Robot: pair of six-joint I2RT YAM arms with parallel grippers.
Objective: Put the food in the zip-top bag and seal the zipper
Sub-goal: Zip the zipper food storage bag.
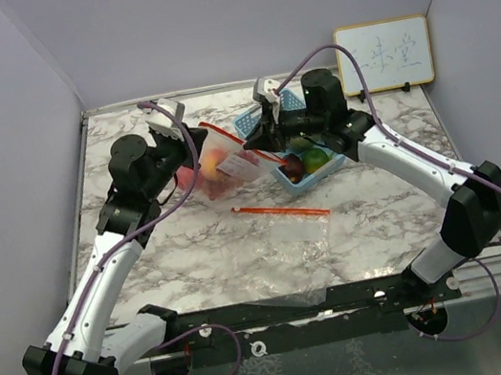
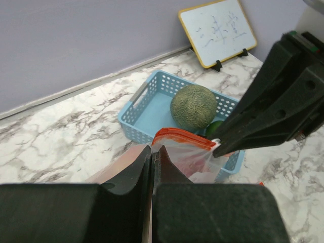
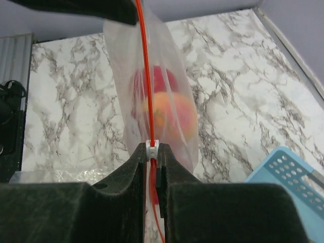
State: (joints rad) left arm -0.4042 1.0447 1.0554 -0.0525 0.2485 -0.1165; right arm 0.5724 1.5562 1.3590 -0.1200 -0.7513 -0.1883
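The right jaws were clenched on the white slider (image 3: 152, 148) of the zip-top bag (image 3: 121, 76), whose red zipper track (image 3: 143, 61) ran straight ahead from them to the left jaws. The left jaws were clamped on the bag's opposite top edge, so the bag hung between the two. The step looked like sealing. The next move would call for drawing the slider along the track while the far end was held taut.

Below the track, the bag held a red apple (image 3: 162, 81) and an orange (image 3: 172, 116). Beyond the left jaws, the blue basket (image 2: 134, 126) on the counter (image 2: 61, 147) held the melon (image 2: 193, 106) and a green fruit (image 2: 215, 127), but this bag's filling seemed finished.
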